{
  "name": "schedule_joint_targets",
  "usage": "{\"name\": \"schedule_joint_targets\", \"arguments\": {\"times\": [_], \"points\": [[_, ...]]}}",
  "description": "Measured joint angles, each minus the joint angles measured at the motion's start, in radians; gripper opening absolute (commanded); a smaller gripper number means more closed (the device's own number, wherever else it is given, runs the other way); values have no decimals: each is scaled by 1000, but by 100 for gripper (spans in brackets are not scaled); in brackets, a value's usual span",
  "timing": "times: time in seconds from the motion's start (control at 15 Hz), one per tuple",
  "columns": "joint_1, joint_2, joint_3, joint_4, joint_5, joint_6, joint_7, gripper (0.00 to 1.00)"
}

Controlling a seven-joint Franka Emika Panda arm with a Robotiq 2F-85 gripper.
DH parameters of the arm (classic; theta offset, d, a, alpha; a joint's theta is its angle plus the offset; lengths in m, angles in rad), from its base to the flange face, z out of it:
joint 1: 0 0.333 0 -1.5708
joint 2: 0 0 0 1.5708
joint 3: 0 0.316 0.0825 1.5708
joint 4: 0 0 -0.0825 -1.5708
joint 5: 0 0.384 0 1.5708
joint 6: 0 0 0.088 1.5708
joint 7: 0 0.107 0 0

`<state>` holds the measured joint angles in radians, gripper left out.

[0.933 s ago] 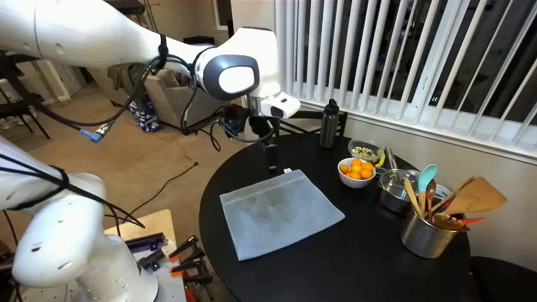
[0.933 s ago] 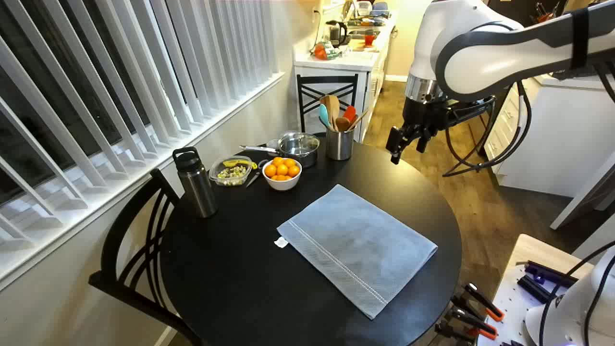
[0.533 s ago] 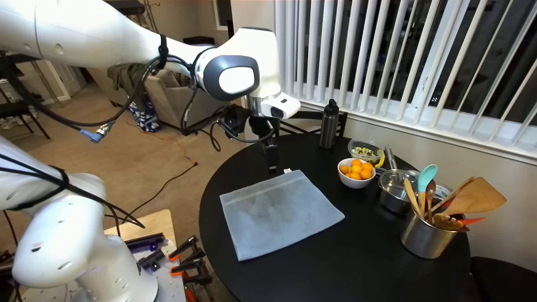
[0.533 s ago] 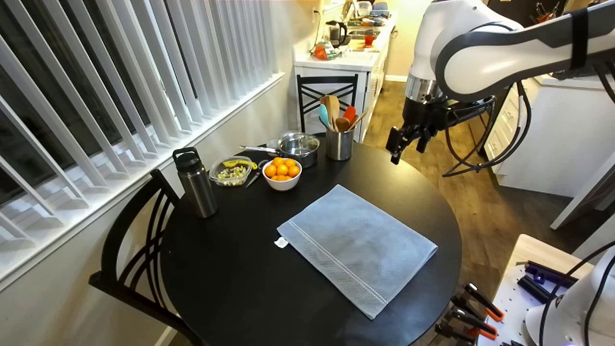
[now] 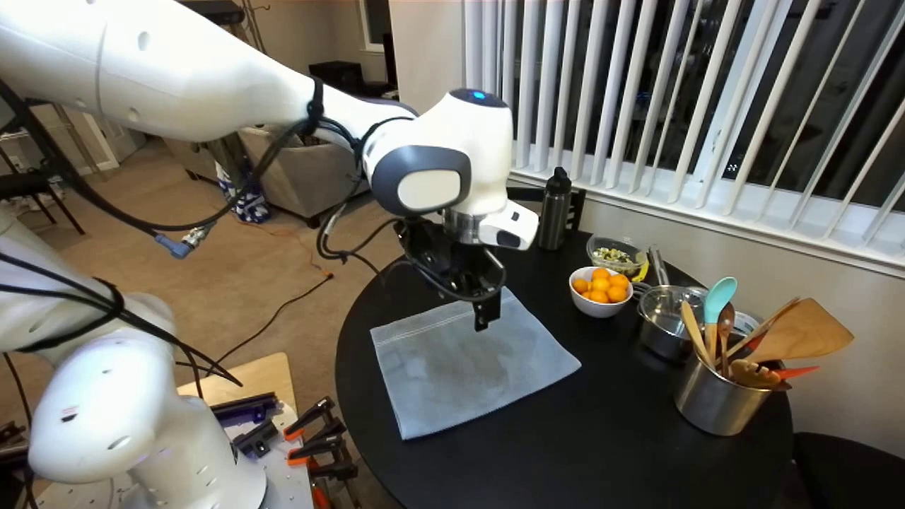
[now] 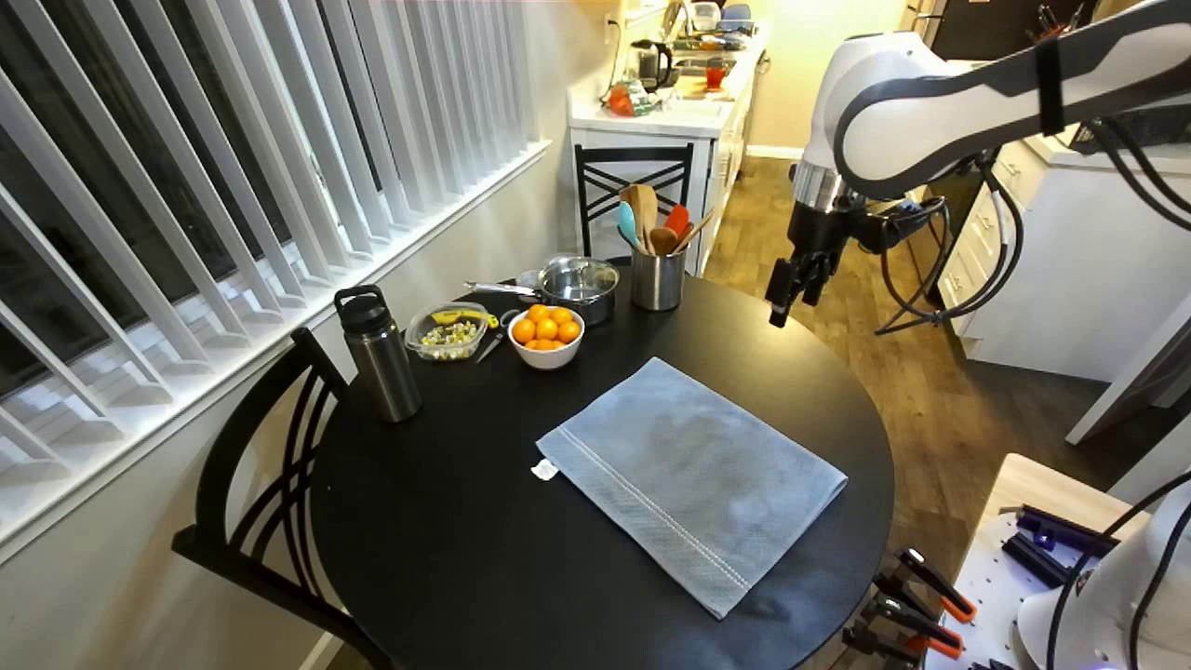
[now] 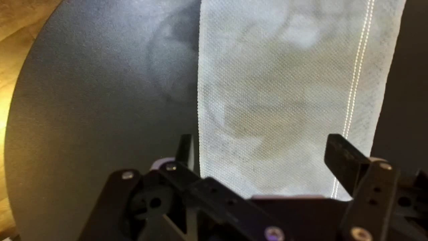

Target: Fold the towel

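The grey-blue towel (image 5: 452, 378) lies flat on the black round table in both exterior views (image 6: 693, 475). It is a rectangle with a double stitched seam along one edge and a white tag (image 6: 544, 469) at a corner. My gripper (image 5: 488, 322) is in the air above the table; it also shows in an exterior view (image 6: 791, 302). In the wrist view the gripper (image 7: 260, 142) is open and empty. The towel (image 7: 281, 83) lies below, between the spread fingers; one finger is just past its plain edge, the other covers part of the seam.
A white bowl of oranges (image 5: 598, 309), a clear food container (image 5: 616, 256), a metal pot (image 5: 664, 332), a metal utensil holder (image 5: 720, 401) and a steel bottle (image 5: 555, 212) stand on the table (image 6: 447, 521). A black chair (image 6: 251, 502) stands by the table's edge.
My gripper has moved down and farther over the towel, rightward in an exterior view. The towel and the other objects have not moved.
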<state>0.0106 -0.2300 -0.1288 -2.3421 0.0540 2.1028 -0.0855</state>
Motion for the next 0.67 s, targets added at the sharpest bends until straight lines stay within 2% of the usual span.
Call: {"name": "schedule_joint_targets", "arguments": {"times": [0.13, 0.33, 0.47, 0.67], "points": [[-8, 84, -37, 5, 55, 26, -142, 100], [-11, 233, -43, 35, 170, 46, -300, 100], [-16, 332, -26, 76, 237, 47, -362, 100], [-29, 403, -12, 117, 263, 47, -389, 100]]}}
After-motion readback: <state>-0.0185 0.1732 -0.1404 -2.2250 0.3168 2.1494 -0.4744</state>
